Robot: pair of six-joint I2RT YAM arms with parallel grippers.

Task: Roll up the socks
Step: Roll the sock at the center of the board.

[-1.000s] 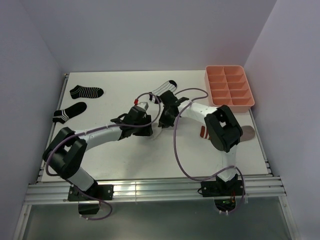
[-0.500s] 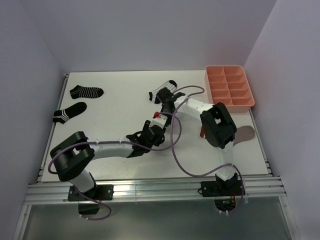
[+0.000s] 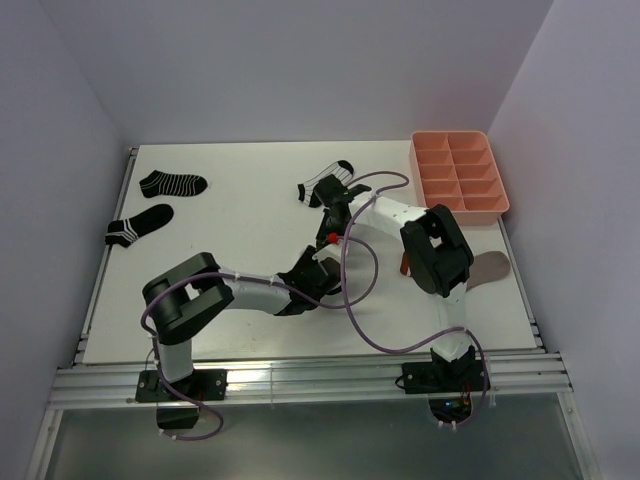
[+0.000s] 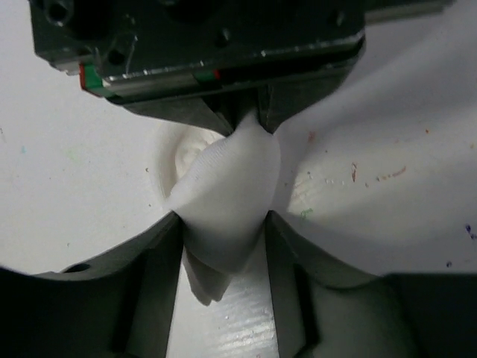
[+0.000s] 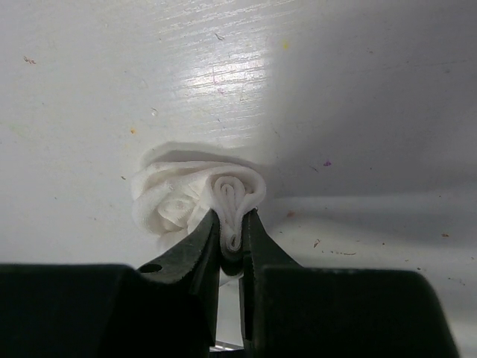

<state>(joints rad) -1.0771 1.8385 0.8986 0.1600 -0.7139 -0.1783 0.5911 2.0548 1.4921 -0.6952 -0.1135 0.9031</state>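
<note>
A plain white sock, partly rolled, sits bunched on the table between my two grippers. My left gripper is closing round the roll's body, and both fingers are at its sides. My right gripper is shut on the coiled end of the white sock. It shows at the top of the left wrist view, pinching the fabric. In the top view the left gripper and right gripper meet mid-table and hide the sock. A white striped sock with black toe lies just behind them.
Two black striped socks lie at the far left. A taupe sock with a red-white cuff lies right of the right arm. A pink divided tray stands at the back right. Purple cables loop over both arms.
My left gripper has slid right and nearer across the table, and its elbow swung inward. The right gripper stayed in place and is now shut on the sock.
</note>
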